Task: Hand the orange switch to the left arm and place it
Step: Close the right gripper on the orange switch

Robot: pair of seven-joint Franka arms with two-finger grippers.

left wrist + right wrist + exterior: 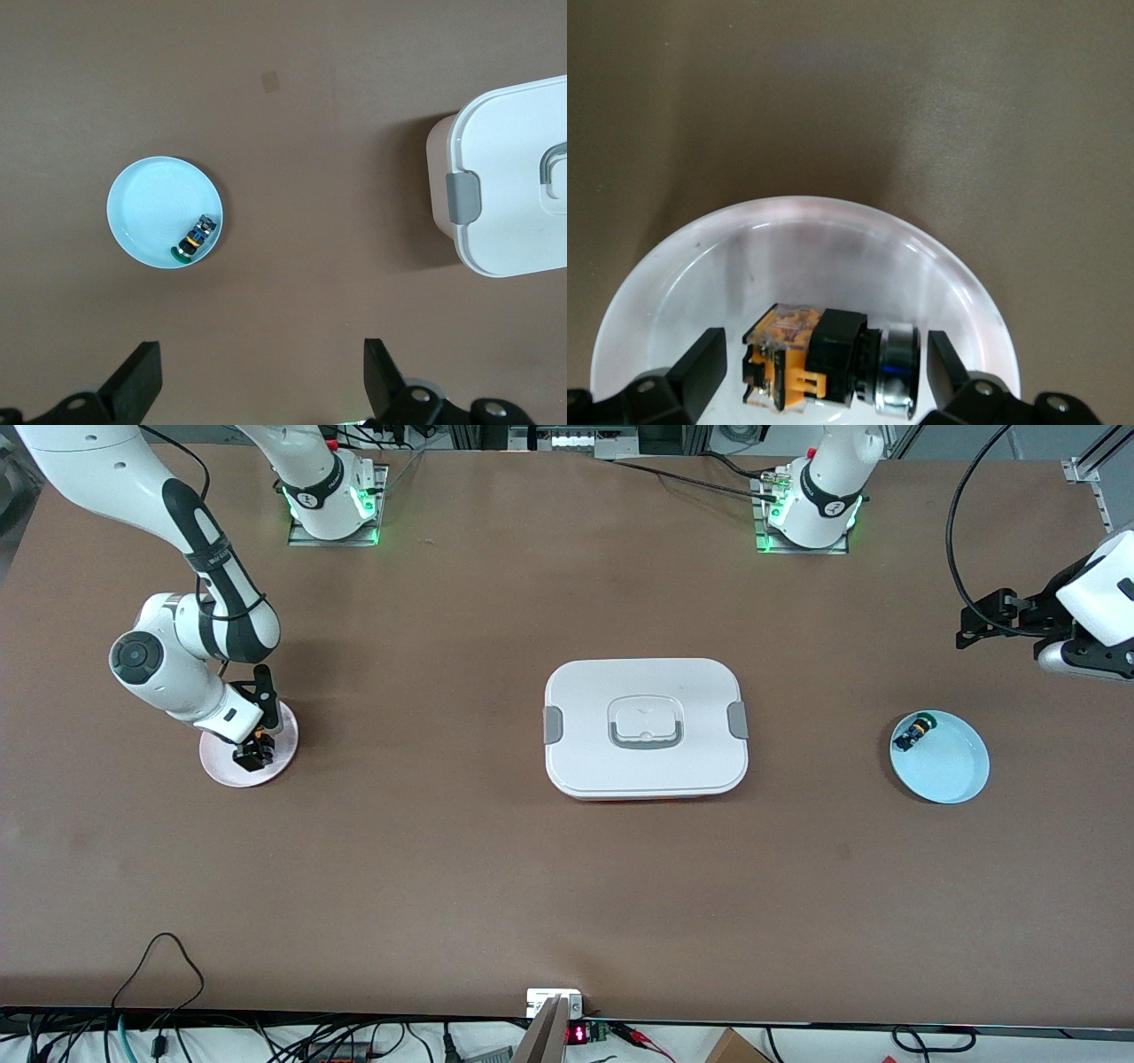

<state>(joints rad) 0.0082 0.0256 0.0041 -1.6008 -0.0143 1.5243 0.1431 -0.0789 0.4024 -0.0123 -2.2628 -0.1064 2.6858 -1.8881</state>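
The orange switch (833,363), a black and orange body with a metal collar, lies on its side in a pink plate (221,769) at the right arm's end of the table. My right gripper (252,758) is down in that plate, also seen from the right wrist (833,212). It is open, with one finger on each side of the switch (824,372). In the front view the gripper mostly hides the switch. My left gripper (972,625) is open and empty (261,367), held up above the table near a pale blue plate (955,772). The white box (647,726) stands mid-table between the two plates.
The pale blue plate (146,199) holds a small black switch with a green tip (912,732), also seen from the left wrist (195,241). The box's corner and grey clip (464,197) show there too. Cables and small parts lie along the table edge nearest the front camera.
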